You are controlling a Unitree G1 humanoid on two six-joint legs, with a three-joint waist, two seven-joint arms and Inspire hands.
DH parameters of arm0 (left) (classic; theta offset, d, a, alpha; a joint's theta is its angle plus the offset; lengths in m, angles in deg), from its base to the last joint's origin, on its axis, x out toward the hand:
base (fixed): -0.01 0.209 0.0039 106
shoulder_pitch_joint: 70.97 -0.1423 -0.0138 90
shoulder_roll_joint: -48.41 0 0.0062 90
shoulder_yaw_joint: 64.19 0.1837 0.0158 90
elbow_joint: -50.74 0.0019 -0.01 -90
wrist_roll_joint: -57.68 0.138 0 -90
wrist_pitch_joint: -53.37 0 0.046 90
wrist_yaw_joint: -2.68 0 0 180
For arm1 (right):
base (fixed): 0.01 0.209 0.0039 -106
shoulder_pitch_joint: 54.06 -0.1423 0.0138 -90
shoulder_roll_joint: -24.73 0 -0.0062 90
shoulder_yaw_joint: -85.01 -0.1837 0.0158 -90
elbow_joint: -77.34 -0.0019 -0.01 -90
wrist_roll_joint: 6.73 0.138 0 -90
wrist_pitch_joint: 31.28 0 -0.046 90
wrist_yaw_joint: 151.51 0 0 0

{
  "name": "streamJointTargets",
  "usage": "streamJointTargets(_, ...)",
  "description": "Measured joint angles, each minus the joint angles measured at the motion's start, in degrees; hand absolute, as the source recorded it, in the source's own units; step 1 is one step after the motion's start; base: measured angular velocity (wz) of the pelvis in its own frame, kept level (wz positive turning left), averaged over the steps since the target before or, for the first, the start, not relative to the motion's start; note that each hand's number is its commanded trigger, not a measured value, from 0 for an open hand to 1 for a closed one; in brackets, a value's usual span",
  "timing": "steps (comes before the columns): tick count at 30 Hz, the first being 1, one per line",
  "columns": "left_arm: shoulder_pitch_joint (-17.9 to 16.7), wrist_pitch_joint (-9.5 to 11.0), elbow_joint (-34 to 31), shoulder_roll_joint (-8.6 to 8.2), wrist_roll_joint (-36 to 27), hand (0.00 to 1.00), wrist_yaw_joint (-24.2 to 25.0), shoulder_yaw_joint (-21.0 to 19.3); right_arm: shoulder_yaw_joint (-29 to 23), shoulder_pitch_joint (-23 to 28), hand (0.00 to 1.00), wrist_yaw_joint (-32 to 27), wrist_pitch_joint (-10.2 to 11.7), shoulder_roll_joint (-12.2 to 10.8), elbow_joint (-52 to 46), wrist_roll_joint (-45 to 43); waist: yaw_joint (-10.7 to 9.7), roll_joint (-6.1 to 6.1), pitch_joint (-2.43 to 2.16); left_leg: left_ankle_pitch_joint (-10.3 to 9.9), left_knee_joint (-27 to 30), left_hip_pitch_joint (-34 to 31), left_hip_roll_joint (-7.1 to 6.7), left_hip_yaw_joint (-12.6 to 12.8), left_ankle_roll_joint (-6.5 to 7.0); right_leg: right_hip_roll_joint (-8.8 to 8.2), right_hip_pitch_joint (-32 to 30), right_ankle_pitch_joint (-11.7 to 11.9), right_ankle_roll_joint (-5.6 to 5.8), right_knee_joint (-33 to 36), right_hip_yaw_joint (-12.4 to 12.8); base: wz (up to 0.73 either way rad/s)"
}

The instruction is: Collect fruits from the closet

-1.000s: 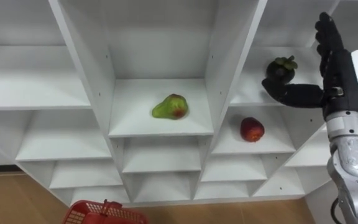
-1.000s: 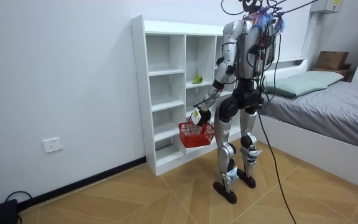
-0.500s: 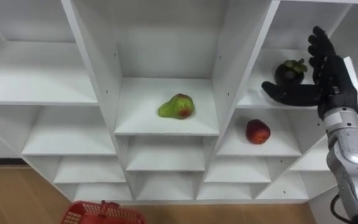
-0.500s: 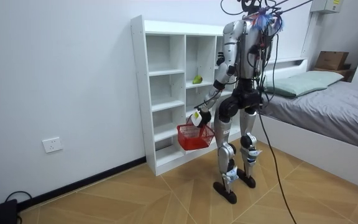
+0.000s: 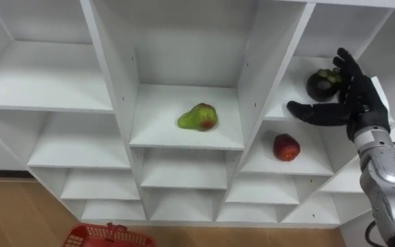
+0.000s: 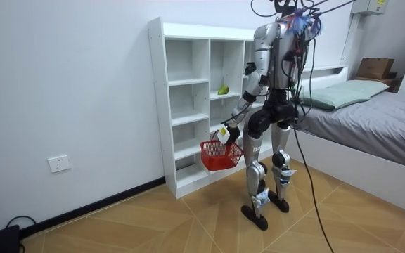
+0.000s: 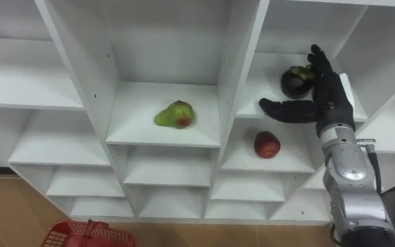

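Basket: A red basket hangs low at the robot's left, its handle gripped by the left robot hand. The bottom edge of the eye views cuts it off.
Closet: The robot stands facing the white closet, where three fruits lie on the shelves.
Pear: A green pear with a red blush lies alone in the middle compartment.
Apple: A red apple sits in the right-hand column, one shelf below the mangosteen.
Mangosteen: The dark mangosteen rests on the upper shelf of that column, just beside the reaching hand.
Right robot hand: The right robot hand is spread and holds nothing. Its fingers are straight at the fruit's right and its thumb stretches left below it.
Step in hand: This looks like the reach for the mangosteen, with the grasp not yet made.
Next move: The hand would need to close round the mangosteen, lift it off the shelf and bring it down to the basket.
Hard to make out: Whether the fingers touch the mangosteen cannot be told. Whether the basket holds anything is too small to judge.
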Motion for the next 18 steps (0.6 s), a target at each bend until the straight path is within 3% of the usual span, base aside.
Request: streamJointTargets(18, -0.21, -0.17, 0.00, -0.10, 0.57, 1.00, 0.73, -2.82, -0.66, -2.07, 0.00, 2.27, 0.56, 0.11, 4.36, -0.49, 0.13, -0.55, -0.39, 0.03, 0.44, -1.08, -0.03, -0.40, -0.02, -0.07, -0.50, 0.07, -0.10, 0.04, -0.71, 0.01)
